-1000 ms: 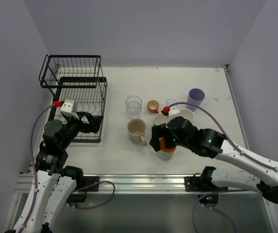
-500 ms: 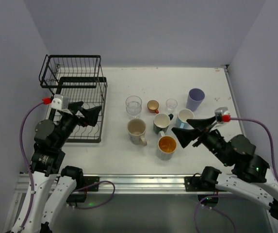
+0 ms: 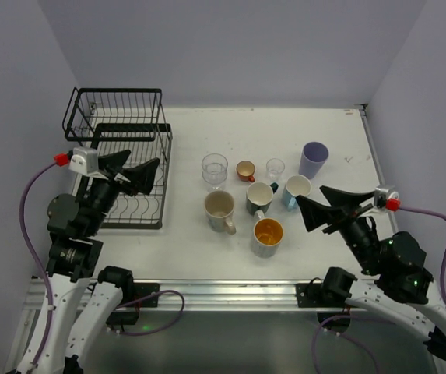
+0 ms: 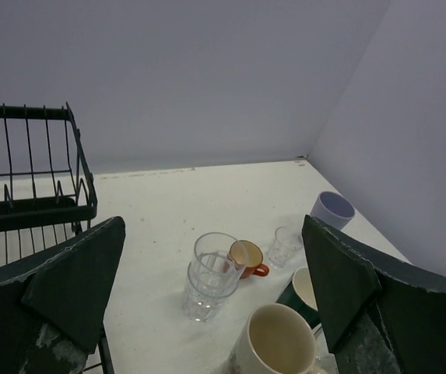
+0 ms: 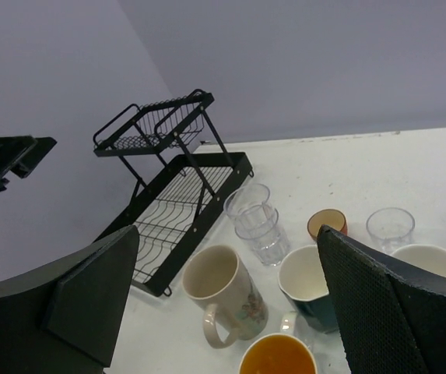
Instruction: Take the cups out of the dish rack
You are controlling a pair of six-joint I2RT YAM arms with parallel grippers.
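Note:
The black wire dish rack point(image 3: 117, 156) stands at the left and no cup shows in it. The cups stand on the table to its right: a clear glass point(image 3: 214, 171), a small orange cup point(image 3: 245, 170), a small clear glass point(image 3: 275, 167), a lavender tumbler point(image 3: 314, 159), a teal mug point(image 3: 260, 197), a light blue mug point(image 3: 296, 189), a cream mug point(image 3: 220, 210) and an orange-lined mug point(image 3: 268, 236). My left gripper point(image 3: 133, 170) is open and empty above the rack's tray. My right gripper point(image 3: 324, 206) is open and empty, to the right of the orange-lined mug.
The table sits in a corner of lavender walls on the left, back and right. The rack's tall basket point(image 3: 114, 113) is at the far left corner. A metal rail point(image 3: 223, 292) runs along the near edge between the arm bases.
My right gripper has let go of the orange-lined mug and drawn back to the right. My left gripper has risen and pulled back a little from the rack's tray.

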